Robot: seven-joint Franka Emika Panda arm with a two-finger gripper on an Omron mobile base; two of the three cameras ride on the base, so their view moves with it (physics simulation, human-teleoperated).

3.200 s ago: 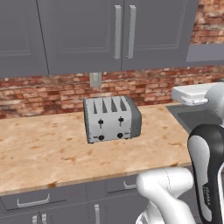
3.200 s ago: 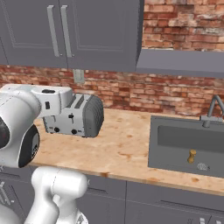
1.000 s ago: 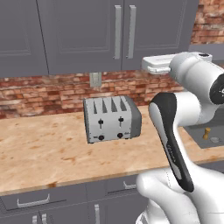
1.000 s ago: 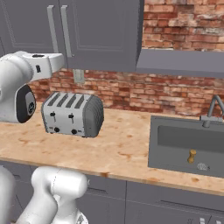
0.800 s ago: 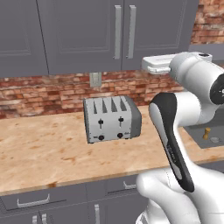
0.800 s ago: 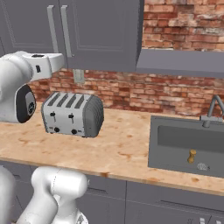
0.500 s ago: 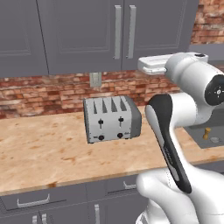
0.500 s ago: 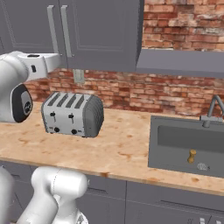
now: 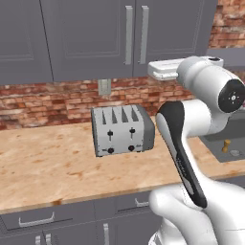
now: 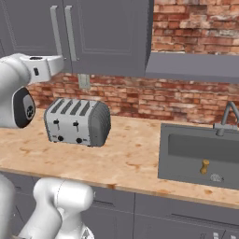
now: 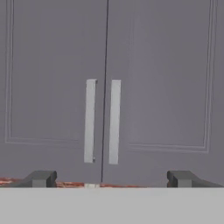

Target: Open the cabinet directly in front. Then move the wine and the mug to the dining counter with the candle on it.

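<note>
While the cabinet (image 11: 105, 87) hung shut above the counter (image 9: 43, 162) and toaster (image 9: 122, 129), the hand (image 11: 111, 178) faced its paired handles (image 11: 103, 121), fingers spread wide, holding nothing.

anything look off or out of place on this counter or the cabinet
Nothing stands out. The cabinet doors are shut and flush, handles parallel. The toaster sits upright on the counter, with no spills. The gripper faces the doors, jaws spread wide, touching nothing.

arm: raised, reaching forward | claw (image 11: 109, 179): level, fingers spread wide, nothing held
</note>
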